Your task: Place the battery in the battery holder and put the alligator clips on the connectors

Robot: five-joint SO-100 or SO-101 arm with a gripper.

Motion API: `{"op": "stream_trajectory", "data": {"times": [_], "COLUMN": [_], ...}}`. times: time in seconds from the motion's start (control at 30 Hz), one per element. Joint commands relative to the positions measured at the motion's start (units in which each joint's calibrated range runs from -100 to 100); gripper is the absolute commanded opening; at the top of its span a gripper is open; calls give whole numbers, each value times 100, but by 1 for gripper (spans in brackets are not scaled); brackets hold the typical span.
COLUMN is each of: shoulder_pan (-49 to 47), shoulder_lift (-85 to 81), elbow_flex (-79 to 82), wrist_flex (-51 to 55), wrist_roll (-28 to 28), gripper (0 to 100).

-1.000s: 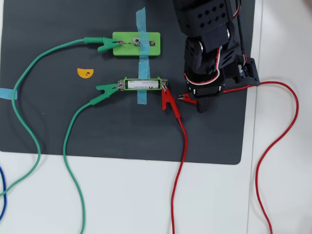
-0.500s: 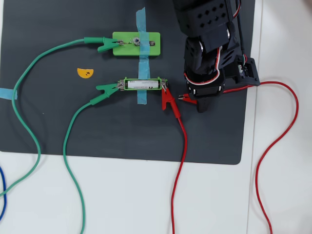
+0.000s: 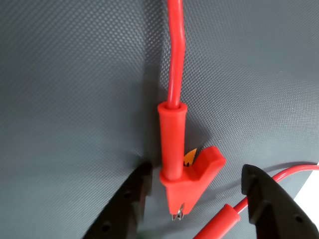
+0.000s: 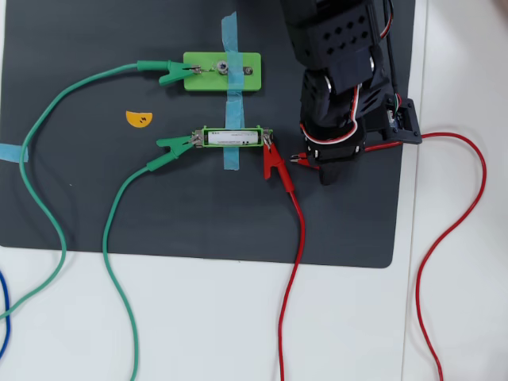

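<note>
With the battery (image 4: 232, 137) already lying in the battery holder (image 4: 235, 137), the end effector (image 3: 192, 209) is hanging spread and empty around a red alligator clip (image 3: 187, 177), and should be closing squarely on its sleeve, judging by the wrist view.

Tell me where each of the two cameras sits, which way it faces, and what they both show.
Wrist view: rides on the arm, looks down onto the dark mat at a red alligator clip between the gripper's fingers.
Overhead view: fixed above, looks straight down on the mat, battery holder, wires and the arm.
Shared: the mat and the red clip at the arm's tip.
</note>
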Motion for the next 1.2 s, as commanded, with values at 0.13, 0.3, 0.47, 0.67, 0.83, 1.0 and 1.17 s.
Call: {"op": "stream_trajectory", "data": {"times": [0.13,0.3,0.47,0.67,0.83,1.0,1.17], "shoulder_pan": [32,32,32,42,82,52,62], "shoulder_lift": [83,91,91,142,576,806,814], "elbow_flex": [-465,-465,-473,-798,-1228,-1552,-1596], "wrist_flex": [-2,6,24,857,1201,1588,1588], "wrist_roll": [-36,-36,-31,-31,-31,-31,-31], "gripper": [17,17,17,17,17,17,17]}}
